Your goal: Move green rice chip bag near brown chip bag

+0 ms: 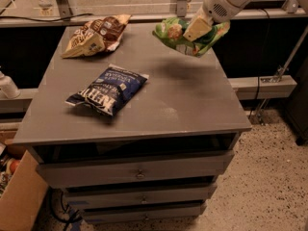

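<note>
In the camera view, the gripper hangs in the upper right of the frame at the end of the white arm, its tan fingers closed on the green rice chip bag. The bag is held in the air above the far right part of the grey cabinet top, with a soft shadow on the surface beneath it. The brown chip bag lies flat in the upper left of the frame, near the far left corner of the top and well apart from the green bag. A dark blue bag lies nearer the front left. The green bag looks light, soft and crinkly, probably puffed with air. It should deform under a pinch, its film may be slippery, and the chips inside would likely crush if squeezed hard. The present hold is around its middle, and the ends curve upward slightly on either side, so a grip across the middle or on a sealed edge seems sensible. Its long axis runs roughly left to right across the frame, with its left end pointing toward the brown bag.
</note>
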